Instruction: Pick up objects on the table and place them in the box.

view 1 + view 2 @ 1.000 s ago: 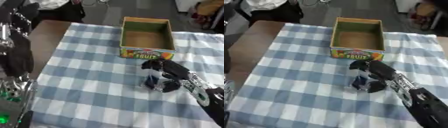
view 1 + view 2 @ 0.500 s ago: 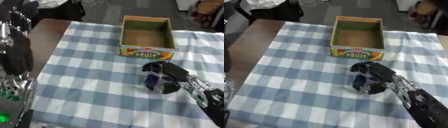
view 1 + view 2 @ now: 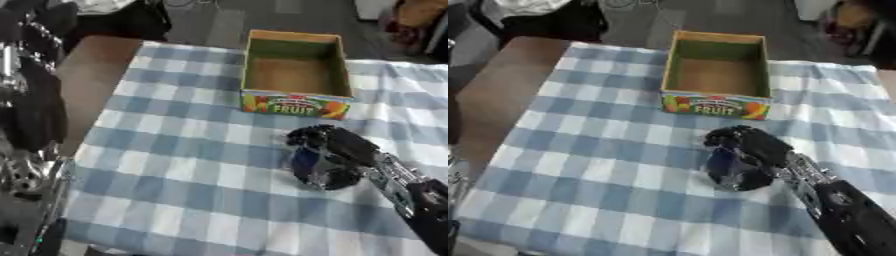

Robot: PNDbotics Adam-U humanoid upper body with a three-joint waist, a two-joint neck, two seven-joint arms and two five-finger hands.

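Right hand (image 3: 745,147) is at a small dark-blue object (image 3: 726,167) on the checked cloth (image 3: 597,150), just in front of the fruit box (image 3: 715,75). Fingers curl round the object from the side, so I read it as grasping. Can't tell whether the object is off the cloth yet or what it is: dark, bluish, with a rounded lower edge.

Box sits open-top, looks empty, printed side facing the robot. It's close behind the object, so the carry should be short: lift, go forward over the near wall, let go. With a side grasp, the hand must still clear the wall.

Left hand (image 3: 35,110) is up beside the worktop (image 3: 92,65), well left of the box, idle; can't tell its finger state.

Risk: object slipping on lift.
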